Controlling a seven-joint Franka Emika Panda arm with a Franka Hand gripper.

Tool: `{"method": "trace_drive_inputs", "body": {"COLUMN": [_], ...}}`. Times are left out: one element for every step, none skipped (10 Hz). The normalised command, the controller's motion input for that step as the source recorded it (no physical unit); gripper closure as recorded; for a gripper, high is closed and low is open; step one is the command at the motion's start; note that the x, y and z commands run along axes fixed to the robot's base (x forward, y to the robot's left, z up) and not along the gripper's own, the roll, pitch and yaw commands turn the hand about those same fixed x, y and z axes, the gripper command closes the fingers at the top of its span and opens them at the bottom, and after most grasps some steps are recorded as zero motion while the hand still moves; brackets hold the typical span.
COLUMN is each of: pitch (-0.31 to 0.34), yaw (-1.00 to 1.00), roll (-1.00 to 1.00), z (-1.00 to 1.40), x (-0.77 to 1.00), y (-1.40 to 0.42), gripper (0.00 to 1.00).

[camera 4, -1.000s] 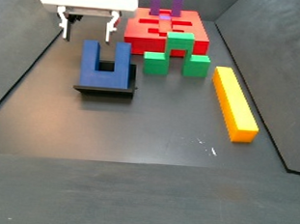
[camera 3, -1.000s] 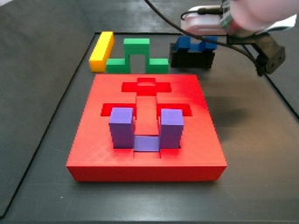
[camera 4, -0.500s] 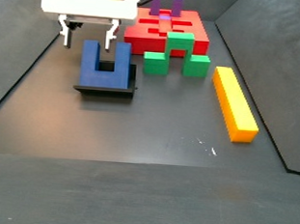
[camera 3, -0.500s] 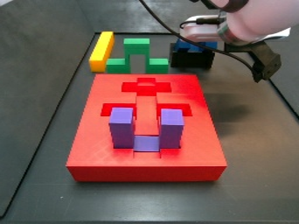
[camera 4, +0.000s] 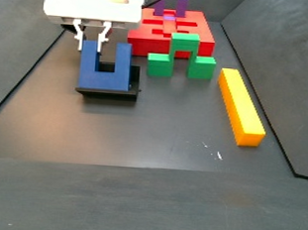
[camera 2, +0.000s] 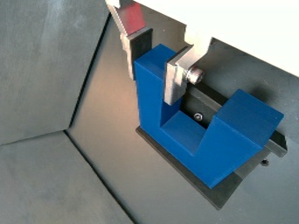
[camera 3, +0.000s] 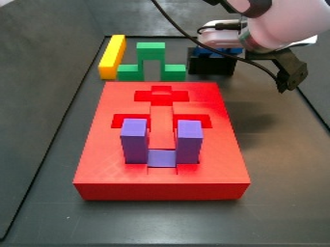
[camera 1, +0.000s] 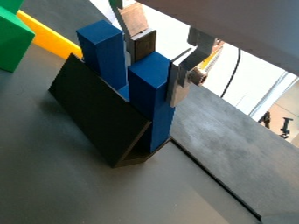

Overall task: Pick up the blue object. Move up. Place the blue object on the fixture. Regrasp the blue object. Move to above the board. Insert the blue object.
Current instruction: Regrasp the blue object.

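The blue object (camera 4: 107, 69) stands prongs-up on the black fixture (camera 4: 108, 91), left of the red board (camera 4: 147, 34). My gripper (camera 4: 92, 45) is down over its far prong, one silver finger on each side. In both wrist views the gripper (camera 1: 160, 74) (camera 2: 156, 77) has one finger plate (camera 2: 176, 80) flat against the prong and the other pad against its opposite face. The free prong (camera 2: 239, 118) and the fixture (camera 1: 100, 114) show beside it. In a side view the arm hides most of the blue object (camera 3: 210, 48) behind the board (camera 3: 110, 174).
A purple U block (camera 3: 161, 140) sits in the board. A green arch block (camera 4: 184, 57) and a yellow bar (camera 4: 240, 105) lie next to the board. Black tray walls (camera 4: 20, 88) ring the floor.
My gripper has come down a little over the blue object's far prong, and its fingers have drawn in from wide apart onto the prong.
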Motion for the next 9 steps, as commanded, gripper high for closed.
{"method": "trace_drive_inputs", "body": {"pitch": [0.000,0.000,0.000,0.000,0.000,0.000,0.000,0.000,0.000], "yaw": [0.00,0.00,0.00,0.00,0.00,0.00,0.00,0.00,0.00], "roll": [0.00,0.00,0.00,0.00,0.00,0.00,0.00,0.00,0.00], "z": [0.00,0.00,0.00,0.00,0.00,0.00,0.00,0.00,0.00], "x": [0.00,0.00,0.00,0.00,0.00,0.00,0.00,0.00,0.00], "y": [0.00,0.00,0.00,0.00,0.00,0.00,0.00,0.00,0.00], "gripper": [1.00,1.00,1.00,1.00,1.00,1.00,1.00,1.00,1.00]}}
